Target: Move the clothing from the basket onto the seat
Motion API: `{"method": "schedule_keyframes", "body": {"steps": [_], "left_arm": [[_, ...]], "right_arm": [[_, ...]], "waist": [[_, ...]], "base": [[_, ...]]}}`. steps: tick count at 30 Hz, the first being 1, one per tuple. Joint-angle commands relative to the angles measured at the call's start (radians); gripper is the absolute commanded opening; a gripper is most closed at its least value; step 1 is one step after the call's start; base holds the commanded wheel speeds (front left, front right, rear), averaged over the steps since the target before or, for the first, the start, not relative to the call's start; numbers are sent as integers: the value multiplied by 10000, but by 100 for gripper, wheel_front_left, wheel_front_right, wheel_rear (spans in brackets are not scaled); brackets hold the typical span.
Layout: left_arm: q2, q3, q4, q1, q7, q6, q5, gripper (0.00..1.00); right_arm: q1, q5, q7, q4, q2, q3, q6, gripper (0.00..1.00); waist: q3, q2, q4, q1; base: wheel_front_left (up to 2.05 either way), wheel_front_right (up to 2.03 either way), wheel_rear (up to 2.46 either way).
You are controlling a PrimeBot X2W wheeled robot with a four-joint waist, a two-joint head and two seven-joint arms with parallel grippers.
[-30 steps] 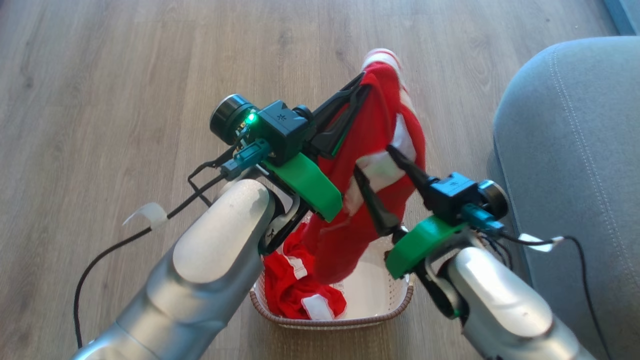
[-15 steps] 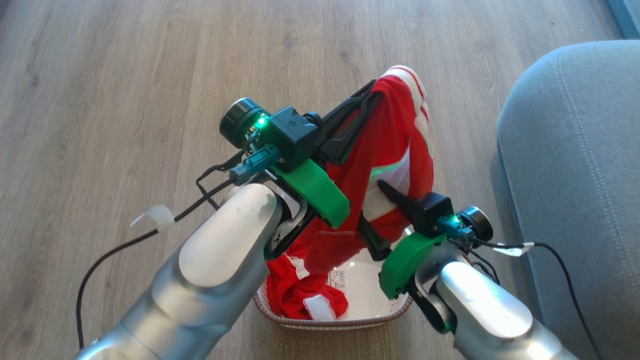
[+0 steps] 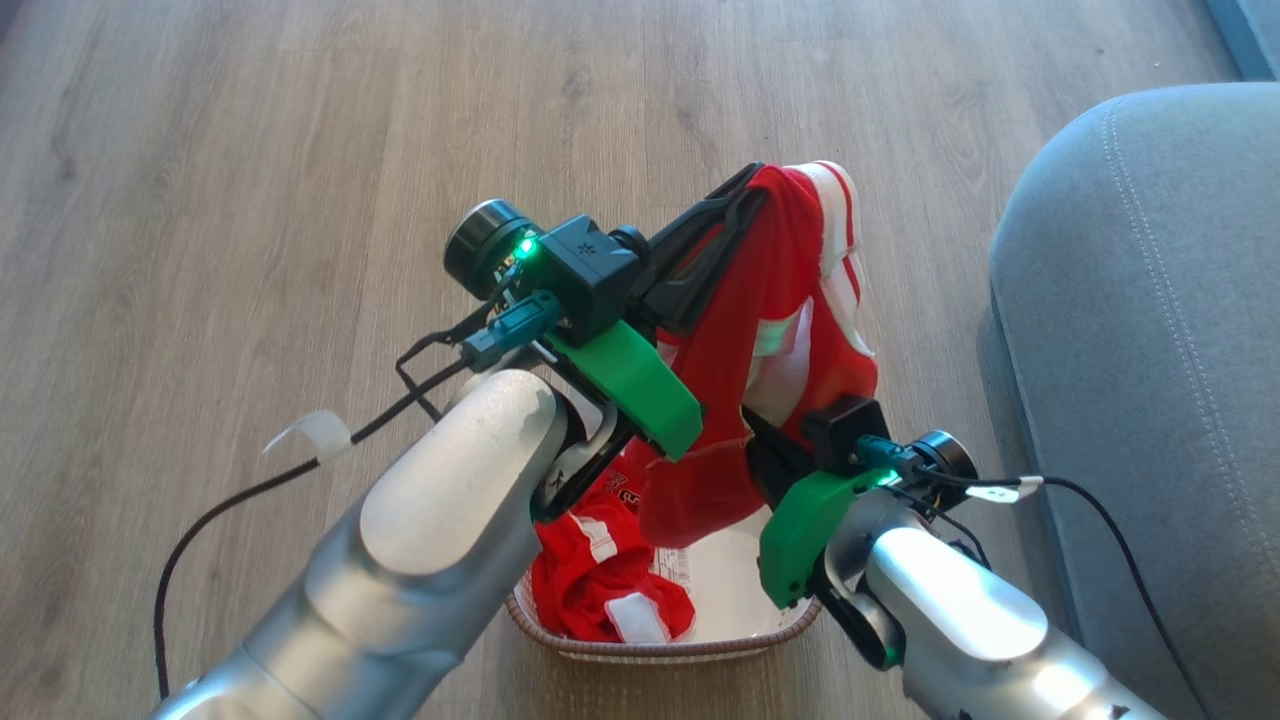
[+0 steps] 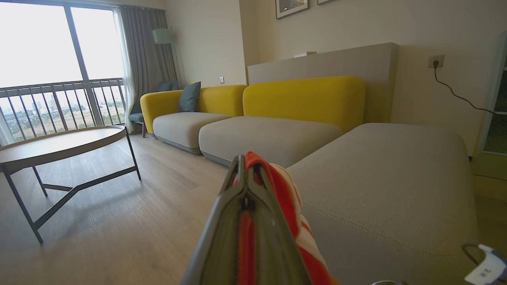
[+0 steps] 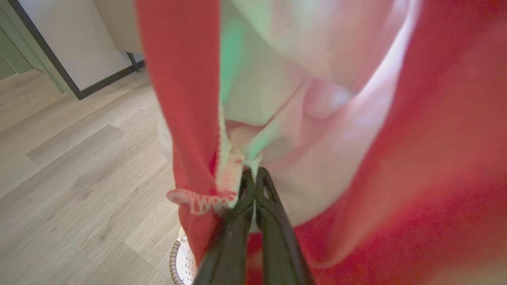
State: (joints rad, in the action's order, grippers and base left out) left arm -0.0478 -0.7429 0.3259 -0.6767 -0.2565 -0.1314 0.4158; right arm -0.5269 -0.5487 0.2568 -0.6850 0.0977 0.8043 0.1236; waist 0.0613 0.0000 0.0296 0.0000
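My left gripper is shut on a red garment with white stripes and holds it up above the basket. In the left wrist view the closed fingers pinch red fabric. My right gripper is shut on a fold at the lower part of that hanging garment; in the head view its fingers are visible in front of the cloth. A second piece of red clothing lies crumpled in the cream basket. The grey seat stands to the right.
Wooden floor surrounds the basket. A black cable trails from my left arm across the floor. In the left wrist view a round low table stands at the left and a yellow-backed sofa runs behind the grey seat.
My right gripper went from open beside the hanging garment to shut on its lower part, and moved down and closer to me. The garment's top has swung slightly right.
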Motion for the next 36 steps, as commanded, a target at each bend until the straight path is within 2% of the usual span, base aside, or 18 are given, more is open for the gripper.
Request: {"method": "schedule_keyframes", "body": {"steps": [1,11,12,13,14,27,36], "left_arm": [[-26,378,-377,-503,-53,8,36,0],[-25,503,-275,-281,-53,8,-33,0],[-25,532,-260,-257,-53,8,-27,33],[-25,574,-268,-235,-53,8,-9,82],[-25,601,-275,-216,-53,8,-1,100],[-25,888,19,89,-53,8,-202,100],[-240,845,294,380,-53,8,-167,100]], "right_arm": [[-267,-94,49,288,-192,44,71,0],[-112,-69,49,824,-1,-270,71,0],[-84,-58,49,890,9,-299,71,0],[-57,-41,49,968,15,-329,71,0],[-30,-20,49,1036,24,-349,71,0],[176,237,49,1800,165,-743,71,0],[298,599,49,2634,196,-1506,71,0]], "waist": [[-15,0,-17,0],[-63,0,-81,0],[-69,0,-88,0],[-74,0,-98,0],[-77,0,-106,0],[-1,0,-342,0],[-6,0,-961,0]], "base": [[0,0,0],[0,0,0],[0,0,0],[0,0,0],[0,0,0],[0,0,0],[0,0,0]]}}
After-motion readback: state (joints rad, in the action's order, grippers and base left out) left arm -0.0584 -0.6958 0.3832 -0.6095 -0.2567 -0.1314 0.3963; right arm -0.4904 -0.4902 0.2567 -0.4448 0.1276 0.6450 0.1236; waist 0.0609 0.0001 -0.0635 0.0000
